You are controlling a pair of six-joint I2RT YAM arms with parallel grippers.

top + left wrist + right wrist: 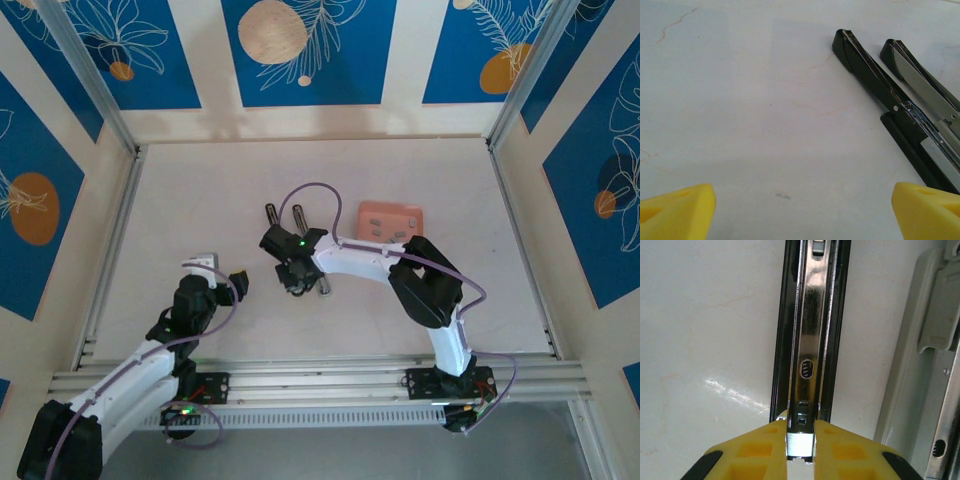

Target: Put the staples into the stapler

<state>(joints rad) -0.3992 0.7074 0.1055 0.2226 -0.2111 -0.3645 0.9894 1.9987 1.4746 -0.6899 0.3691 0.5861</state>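
The stapler [285, 215] lies opened flat mid-table, a second stapler beside it. My right gripper [297, 280] hangs over its near end. In the right wrist view the yellow fingertips [760, 452] are shut on a short silvery strip of staples [800, 444]. That strip sits at the near end of the stapler's shiny rail [810, 330]. More staples [385, 228] lie in the pink tray [392, 212]. My left gripper [222, 272] rests open to the left, its fingertips [675, 210] wide apart over bare table, with the stapler [867, 70] ahead on its right.
A single loose staple [782, 196] lies on the white table [740, 100] between my left fingers. The second stapler [935, 340] runs along the right of the rail. Aluminium frame rails [320, 380] border the near edge.
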